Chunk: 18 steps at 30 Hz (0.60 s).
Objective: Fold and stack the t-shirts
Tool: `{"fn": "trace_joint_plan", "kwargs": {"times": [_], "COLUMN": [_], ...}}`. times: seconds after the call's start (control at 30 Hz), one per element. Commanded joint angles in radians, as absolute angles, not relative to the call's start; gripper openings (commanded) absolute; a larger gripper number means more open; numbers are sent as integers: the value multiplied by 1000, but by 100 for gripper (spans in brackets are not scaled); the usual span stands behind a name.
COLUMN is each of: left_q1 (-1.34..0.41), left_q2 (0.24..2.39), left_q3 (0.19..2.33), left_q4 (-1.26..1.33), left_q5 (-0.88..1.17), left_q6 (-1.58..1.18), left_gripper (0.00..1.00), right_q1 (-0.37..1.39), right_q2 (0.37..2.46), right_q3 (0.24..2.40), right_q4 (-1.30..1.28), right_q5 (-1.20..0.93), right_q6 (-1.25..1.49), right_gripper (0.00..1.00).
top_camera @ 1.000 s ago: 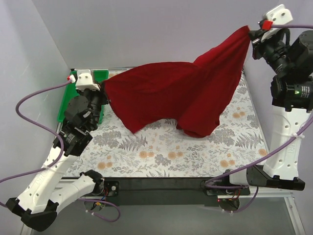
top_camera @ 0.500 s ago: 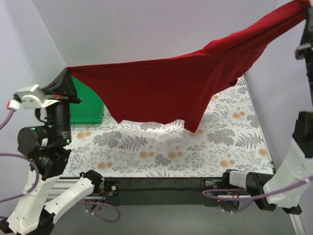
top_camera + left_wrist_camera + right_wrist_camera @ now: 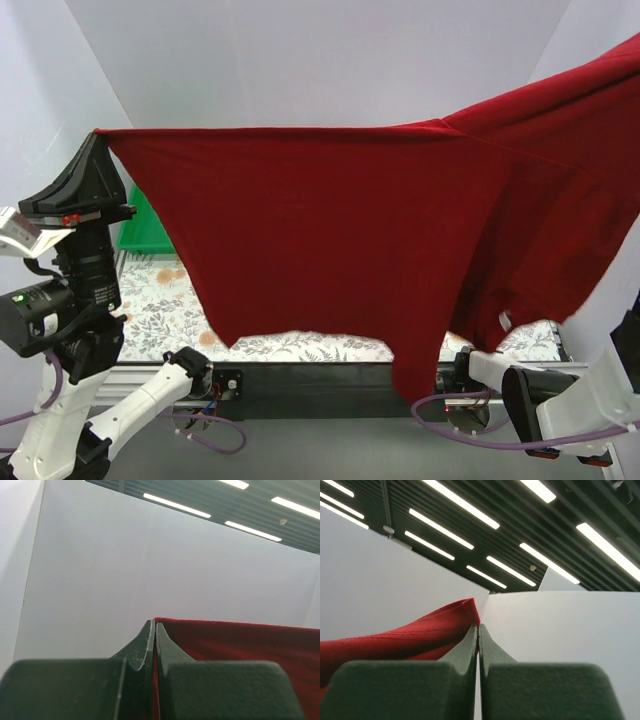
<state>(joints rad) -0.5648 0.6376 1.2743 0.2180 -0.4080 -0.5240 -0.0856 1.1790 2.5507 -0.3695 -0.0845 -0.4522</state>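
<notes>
The left gripper [image 3: 153,626] is closed, its two fingers pressed flat together on a corner of the dark red t-shirt [image 3: 330,230]. In the top view it points upward at the left of the scene, lifted high above the table [image 3: 165,300]. The right gripper [image 3: 478,628] is likewise clamped shut, with a folded red edge pinched at its tips. It lies beyond the top view's upper right corner, where the cloth runs out of sight.

Between the two grips the shirt's upper edge is pulled taut, nearly level on the left and climbing toward the right. Below it the cloth hangs as one broad sheet, clear of the table and hiding most of it. The lowest fold droops right of centre, across the dark rail at the near edge.

A strip of flower-patterned tabletop shows under the hem at the near left. A green tray [image 3: 136,226] shows at the far left, partly hidden by the cloth.
</notes>
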Motion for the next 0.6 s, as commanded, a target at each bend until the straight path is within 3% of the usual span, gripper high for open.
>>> {"fn": "trace_joint_plan", "kwargs": {"times": [0.0,0.2,0.4,0.57], "left_q1": [-558,-557,-554,-505], "left_q2": [707,837,1004,1295], "left_q3": [1292,1169,968,942], "left_q4": [216,138,198,284], "left_q5": [-478,-494,-462,-450], "left_q6": [-480,-550,-633,-702], "left_gripper": [0,0,0,0], "right_q1": [-91,-91,-92,-89], "right_q2": [1206,1171,1095,1214], "right_q3": [2452,2036,1479,1258], "right_q4": [-339,-341,-226,-57], "right_q5": [-35,-159,-339,-325], "right_q6": [-479,-468,-387,-353], "right_gripper": [1,1,1,1]}}
